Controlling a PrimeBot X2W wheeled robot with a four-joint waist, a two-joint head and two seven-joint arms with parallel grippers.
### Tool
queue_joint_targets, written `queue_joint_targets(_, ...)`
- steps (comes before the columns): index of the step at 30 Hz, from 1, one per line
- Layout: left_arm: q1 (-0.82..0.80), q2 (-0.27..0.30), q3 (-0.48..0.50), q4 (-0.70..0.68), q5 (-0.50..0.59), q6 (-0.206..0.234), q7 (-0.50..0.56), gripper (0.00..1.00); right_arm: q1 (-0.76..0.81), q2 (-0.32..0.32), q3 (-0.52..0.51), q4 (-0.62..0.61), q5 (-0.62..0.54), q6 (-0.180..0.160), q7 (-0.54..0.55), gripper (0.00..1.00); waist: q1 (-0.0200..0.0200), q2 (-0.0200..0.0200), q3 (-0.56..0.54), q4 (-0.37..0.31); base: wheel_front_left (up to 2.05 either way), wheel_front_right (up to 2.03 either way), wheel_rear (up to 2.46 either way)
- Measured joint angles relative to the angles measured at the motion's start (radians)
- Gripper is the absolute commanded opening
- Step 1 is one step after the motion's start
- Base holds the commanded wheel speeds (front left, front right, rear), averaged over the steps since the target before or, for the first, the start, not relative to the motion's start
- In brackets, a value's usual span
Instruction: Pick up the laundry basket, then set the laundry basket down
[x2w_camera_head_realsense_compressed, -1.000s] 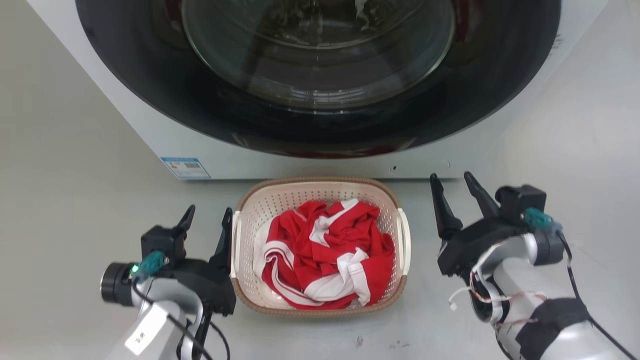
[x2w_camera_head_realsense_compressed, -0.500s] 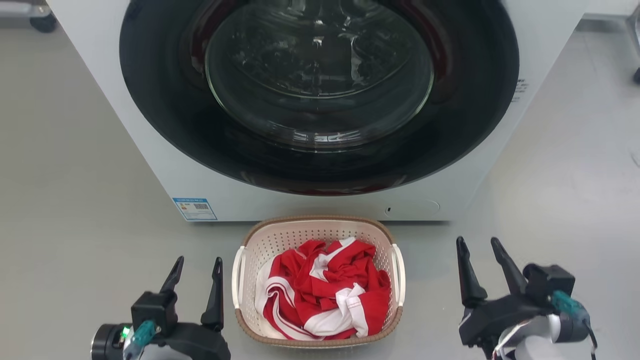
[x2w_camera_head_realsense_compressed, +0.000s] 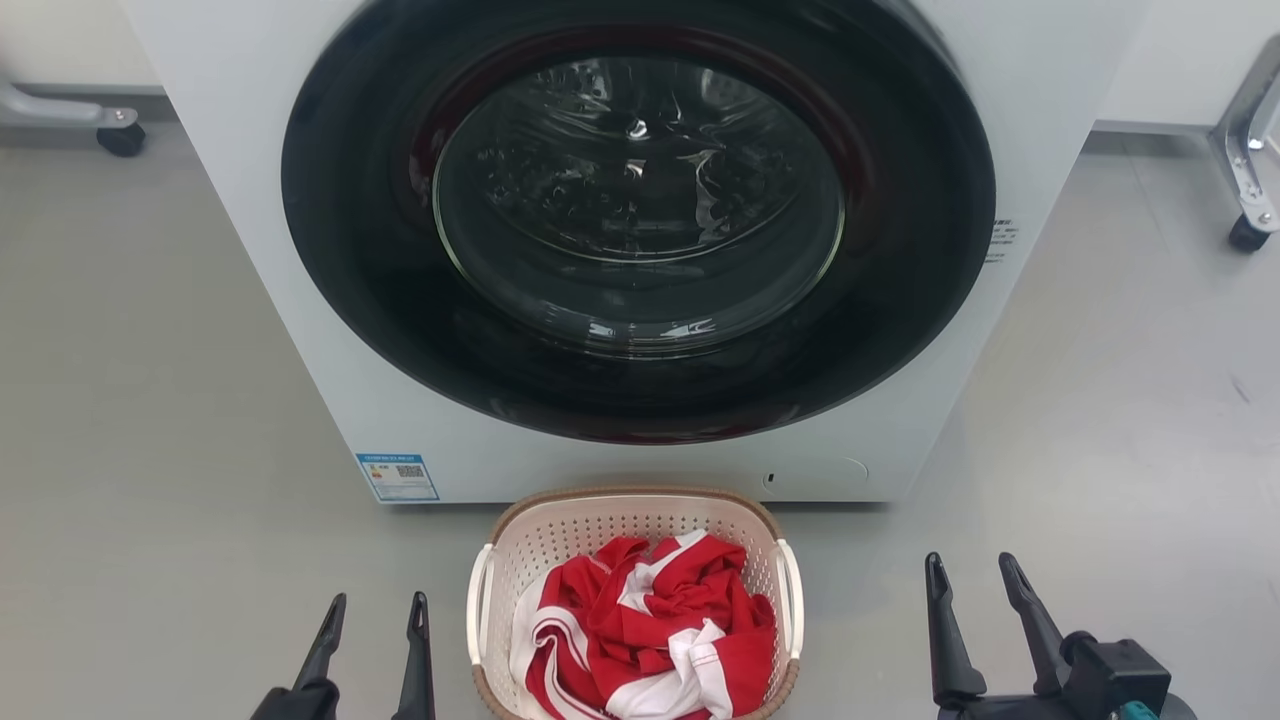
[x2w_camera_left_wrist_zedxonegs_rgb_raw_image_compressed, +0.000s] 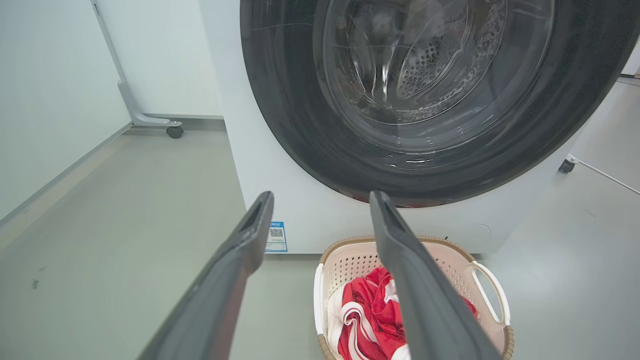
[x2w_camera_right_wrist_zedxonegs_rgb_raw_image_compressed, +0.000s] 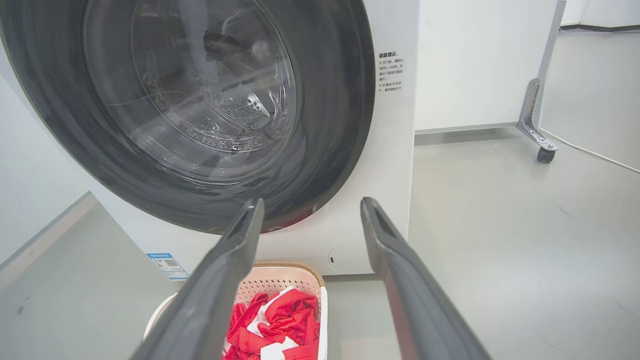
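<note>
The cream-white perforated plastic laundry basket with the brown woven-look rim (x2w_camera_head_realsense_compressed: 562, 538) is sitting on the grey floor (x2w_camera_head_realsense_compressed: 150, 450), right up against the bottom front edge of the big white front-loading washer with the round dark glass door (x2w_camera_head_realsense_compressed: 640, 250). It's about centred under the door. There's a crumpled red and white garment (x2w_camera_head_realsense_compressed: 650, 625) piled inside, and nothing is lifting the basket.

The left gripper (x2w_camera_head_realsense_compressed: 377, 607) has its two long dark fingers spread apart with nothing between them. It's to the left of the basket's white left side handle (x2w_camera_head_realsense_compressed: 478, 600). The inner finger is near the handle, but there's a clear strip of floor between them, so no contact.

The right gripper (x2w_camera_head_realsense_compressed: 970, 570) is much the same, fingers apart and empty. It sits well clear of the right side handle (x2w_camera_head_realsense_compressed: 792, 600), noticeably further out than the left one is on its side.

A small blue label sticker (x2w_camera_head_realsense_compressed: 397, 477) is stuck low on the washer's front left corner.
</note>
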Motion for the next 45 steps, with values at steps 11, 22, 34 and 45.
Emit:
queue_joint_targets(11,0.076,-0.016,0.056,-0.086,0.060,0.000,0.000,1.00,0.099,0.024,-0.046,-0.098,-0.089,0.000,0.000,1.00,0.0000,0.0001,-0.042,-0.021,0.00,0.00,0.00)
queue_joint_targets(22,0.083,-0.028,0.052,-0.140,0.097,0.000,0.000,1.00,0.122,0.037,-0.084,-0.158,-0.126,0.000,-0.001,1.00,0.0001,0.0002,-0.048,-0.027,0.00,0.00,0.00)
queue_joint_targets(34,0.090,-0.022,0.031,-0.166,0.128,0.000,0.001,1.00,0.134,0.047,-0.089,-0.187,-0.156,0.000,-0.001,1.00,0.0001,0.0001,-0.040,-0.025,0.00,0.00,0.00)
queue_joint_targets(45,0.100,-0.023,0.034,-0.175,0.154,0.000,0.012,1.00,0.134,0.052,-0.101,-0.195,-0.164,0.000,-0.001,1.00,0.0001,0.0001,-0.029,-0.026,0.00,0.00,0.00)
